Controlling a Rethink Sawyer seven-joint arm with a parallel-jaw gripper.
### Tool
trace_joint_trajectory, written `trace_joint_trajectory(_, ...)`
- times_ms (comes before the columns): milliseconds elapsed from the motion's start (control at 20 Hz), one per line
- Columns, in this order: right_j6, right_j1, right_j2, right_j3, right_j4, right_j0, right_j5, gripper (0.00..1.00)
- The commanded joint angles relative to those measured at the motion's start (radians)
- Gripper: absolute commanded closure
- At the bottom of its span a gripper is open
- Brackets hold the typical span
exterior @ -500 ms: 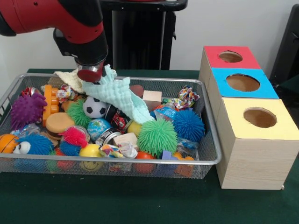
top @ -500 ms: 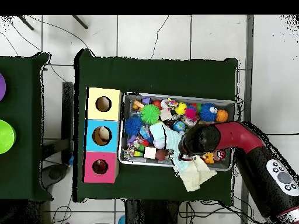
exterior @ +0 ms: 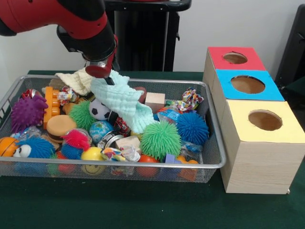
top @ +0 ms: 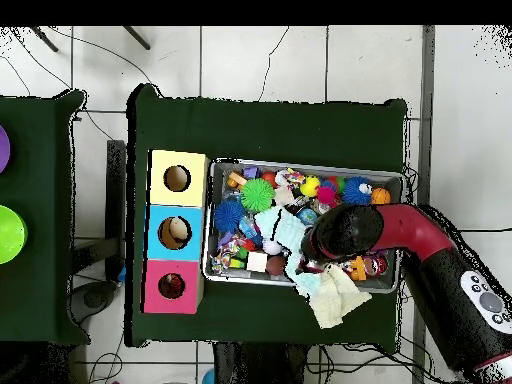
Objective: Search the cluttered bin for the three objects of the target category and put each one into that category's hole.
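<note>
No readable text, label, brand, number or sign appeared on any toy, box or on the robot arm.

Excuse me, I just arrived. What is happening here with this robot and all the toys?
The red robot arm reaches into the wire-mesh bin of toys and lifts a mint-green cloth at its gripper; the cloth's lower end trails on the toys. A cream cloth hangs over the bin's far rim. The red-panelled hole is away to the side.

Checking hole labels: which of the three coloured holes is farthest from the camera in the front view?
The red-panelled hole, behind the blue-panelled hole and the yellow-panelled hole.
</note>
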Motion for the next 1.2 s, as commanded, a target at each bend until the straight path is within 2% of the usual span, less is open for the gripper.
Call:
trace_joint_trajectory(50, -0.015, -0.006, 0.053, 0.067, 0.087, -0.029, -0.046, 0.0)
trace_joint_trajectory(250, 0.028, -0.091, 0.067, 0.116, 0.121, -0.021, -0.036, 0.0)
trace_joint_trajectory(650, -0.025, -0.206, 0.072, 0.104, 0.139, -0.002, 0.059, 0.0)
trace_joint_trajectory(1000, -0.142, -0.192, 0.05, 0.007, 0.047, 0.018, 0.054, 0.0)
trace_joint_trajectory(1200, -0.165, -0.174, 0.035, -0.035, -0.018, 0.033, 0.011, 0.0)
